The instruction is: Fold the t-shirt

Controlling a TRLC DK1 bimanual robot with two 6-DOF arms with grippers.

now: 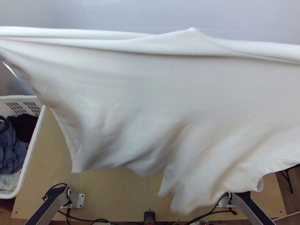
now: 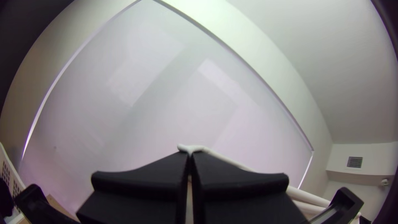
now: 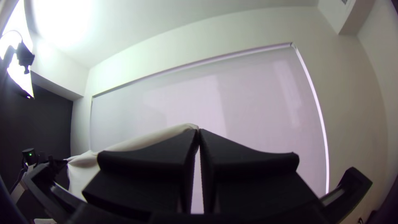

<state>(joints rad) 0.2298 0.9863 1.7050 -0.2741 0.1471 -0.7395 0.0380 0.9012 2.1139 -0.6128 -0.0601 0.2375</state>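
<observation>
Nearest us, in the top view, the white-and-black left arm (image 1: 50,206) stands between seven and eight o'clock, and the white-and-black right arm (image 1: 249,206) between four and five. Under them we have the light wooden table (image 1: 123,191). Our white cloth t-shirt (image 1: 150,90) hangs over much of it, unfolded and blurred in parts, its lower edge dropping in loose, uneven folds toward six o'clock. Between eight and nine o'clock sits the white plastic basket (image 1: 34,144), holding dark clothes (image 1: 11,146).

Farther off, the t-shirt's upper edge stretches from ten o'clock to just past two, with a small peak at one. In the left wrist view, we have the left gripper (image 2: 190,152) closed, a bit of that white cloth pinched at its tips. In the right wrist view, the right gripper (image 3: 199,130) is likewise closed, nipping the cloth at its very tips. Farthest, at twelve o'clock, is a pale, flat panel (image 1: 150,13).
</observation>
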